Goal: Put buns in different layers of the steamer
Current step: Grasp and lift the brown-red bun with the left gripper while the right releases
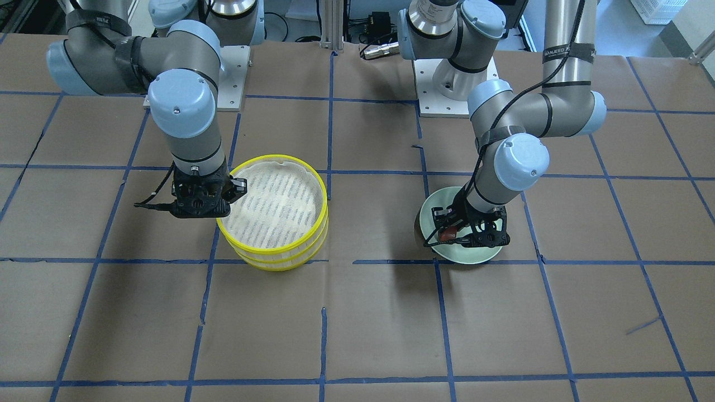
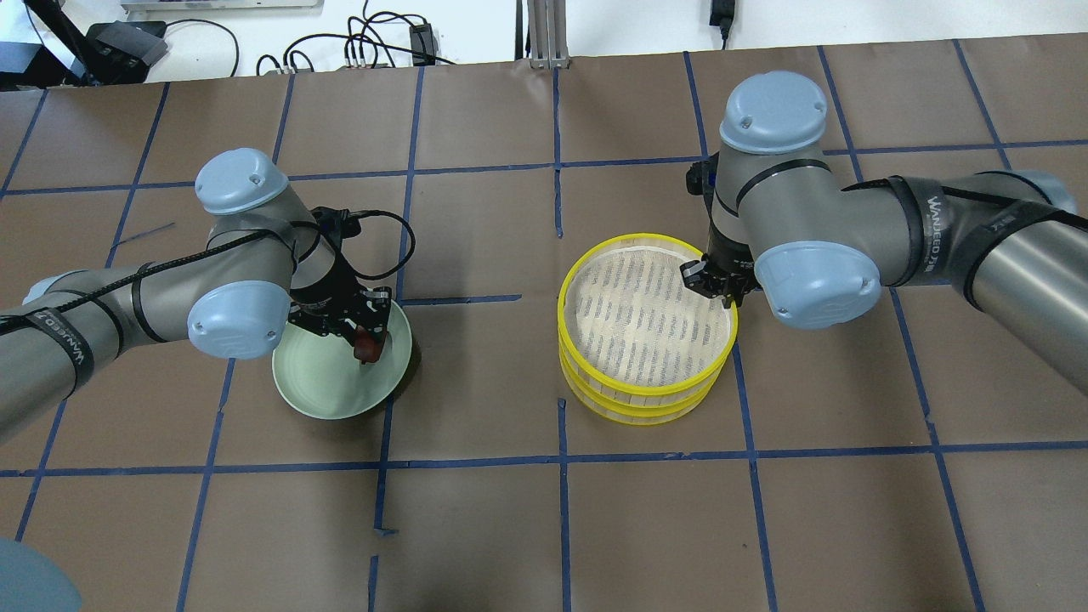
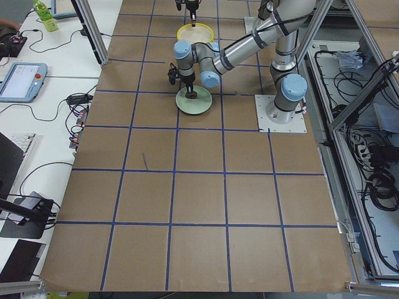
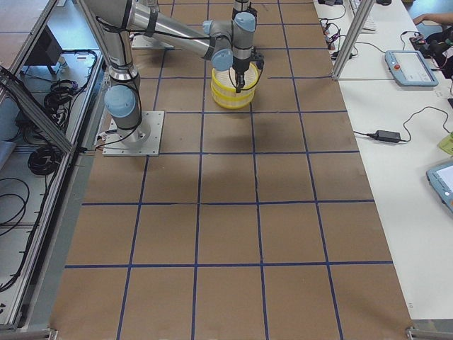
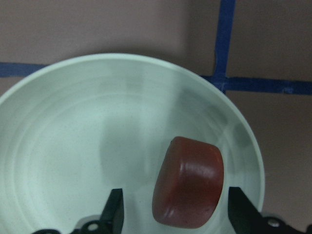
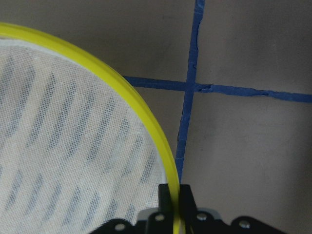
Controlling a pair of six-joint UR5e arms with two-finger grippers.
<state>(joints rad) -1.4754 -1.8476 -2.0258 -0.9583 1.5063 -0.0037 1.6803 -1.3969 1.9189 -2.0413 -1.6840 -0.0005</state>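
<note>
Yellow rims ring two round steamer trays stacked one on the other. The lower layer (image 2: 646, 410) shows only its side, because its floor is hidden under the top layer (image 2: 563, 314). From above, the top layer's white mesh floor is in plain sight.

The right arm covers most of the right hand (image 6: 176, 192) from above. The wrist camera shows it clenched on the top layer's yellow rim, one finger inside and one outside.

The left hand (image 5: 176, 204) hangs low over a pale green plate (image 2: 314, 391), and the arm hides part of the plate. Its fingers are partly open. The reddish-brown bun (image 5: 187, 183) lies on the plate between them, closer to the rim than the middle. A clear gap shows on one side of the bun. On the other side I cannot tell if the finger touches it.

The plate and the stack sit well apart, with brown tabletop (image 2: 544, 527) and blue tape lines between them.
</note>
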